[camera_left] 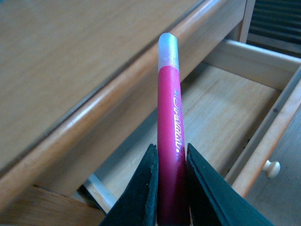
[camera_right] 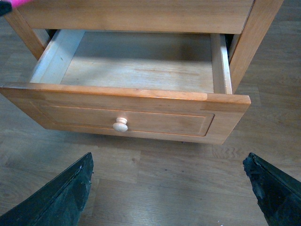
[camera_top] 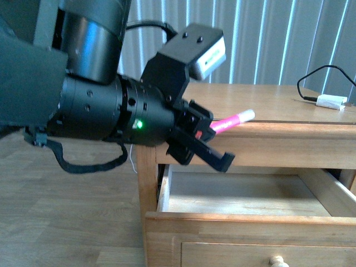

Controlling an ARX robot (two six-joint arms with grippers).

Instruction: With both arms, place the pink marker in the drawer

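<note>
My left gripper [camera_top: 214, 136] is shut on the pink marker [camera_top: 233, 120], which points its white cap toward the nightstand's top edge. In the left wrist view the marker [camera_left: 169, 117] stands clamped between the black fingers [camera_left: 141, 193], above the left part of the open drawer [camera_left: 221, 108]. The drawer [camera_top: 245, 218] is pulled out and looks empty. Its panel front and round knob [camera_right: 120, 124] show in the right wrist view. My right gripper [camera_right: 168, 162] is open and empty over the floor in front of the drawer [camera_right: 141, 61].
A white plug with a black cable [camera_top: 331, 102] lies on the nightstand top [camera_top: 261, 100] at the back right. Vertical blinds [camera_top: 278, 39] hang behind. Wood floor [camera_right: 155, 188] lies in front of the nightstand.
</note>
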